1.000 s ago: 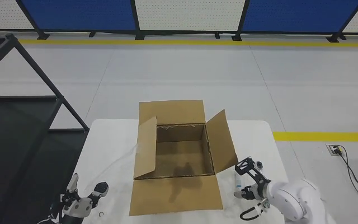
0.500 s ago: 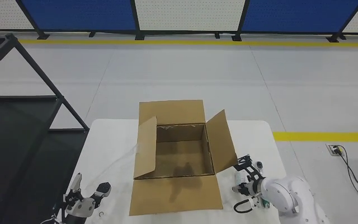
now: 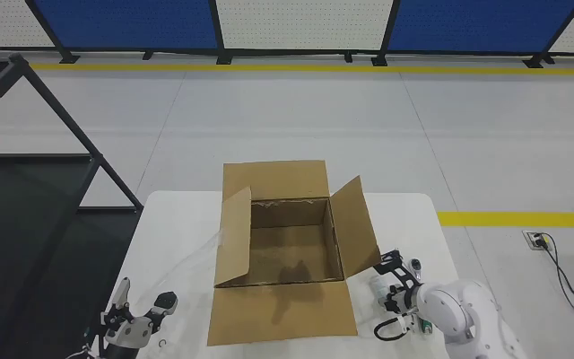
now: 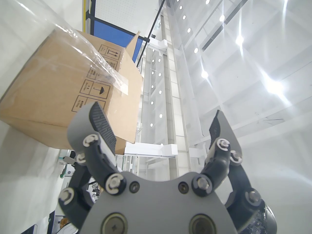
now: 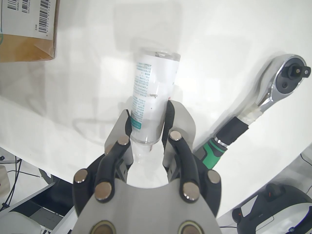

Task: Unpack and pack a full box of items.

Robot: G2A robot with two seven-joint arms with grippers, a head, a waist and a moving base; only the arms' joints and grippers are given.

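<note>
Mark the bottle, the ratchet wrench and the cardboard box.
bottle [image 5: 151, 87], right wrist view, on its printed label.
ratchet wrench [image 5: 286, 76], right wrist view, on its chrome head.
cardboard box [image 3: 278, 314], top view, on its front flap.

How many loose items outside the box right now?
2: a bottle gripped by the right tool, and a ratchet wrench lying on the table beside it. More may be hidden.

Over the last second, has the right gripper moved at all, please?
Yes: the right gripper, shut on the bottle, has edged slightly toward the box in the top view.
</note>
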